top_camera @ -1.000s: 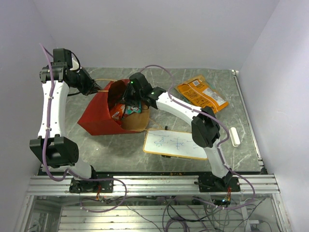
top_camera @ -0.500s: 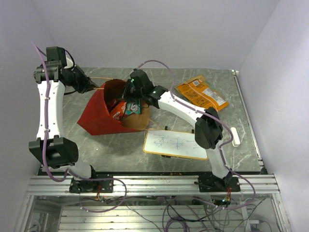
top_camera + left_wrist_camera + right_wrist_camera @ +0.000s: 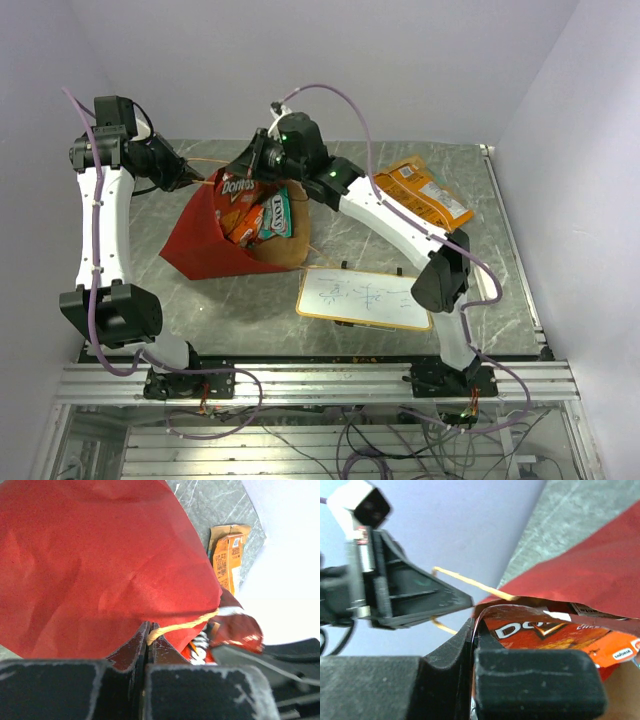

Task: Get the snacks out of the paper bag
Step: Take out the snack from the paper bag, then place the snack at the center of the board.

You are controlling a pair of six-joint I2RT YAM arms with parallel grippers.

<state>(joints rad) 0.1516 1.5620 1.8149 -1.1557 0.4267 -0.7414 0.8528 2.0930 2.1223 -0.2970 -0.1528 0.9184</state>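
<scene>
Clamped shut on the string handle (image 3: 182,626) of the paper bag (image 3: 205,240) with the left end effector (image 3: 148,630), at the bag's far rim. Pinched on a red snack packet (image 3: 238,190) with the right end effector (image 3: 474,625), above the bag's mouth. Crowding that mouth: a teal packet (image 3: 278,213) and an orange packet (image 3: 247,225). Right of the bag, flat on the tabletop (image 3: 500,230): orange-tan chip bag (image 3: 420,195), whiteboard (image 3: 365,298).

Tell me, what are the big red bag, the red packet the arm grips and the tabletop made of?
The paper bag looks like matte paper: red outside, brown inside, soft creases. The red packet seems glossy printed plastic or foil film, crinkled and shiny. The table shows grey veining: stone or stone-look laminate, can't tell which.
</scene>
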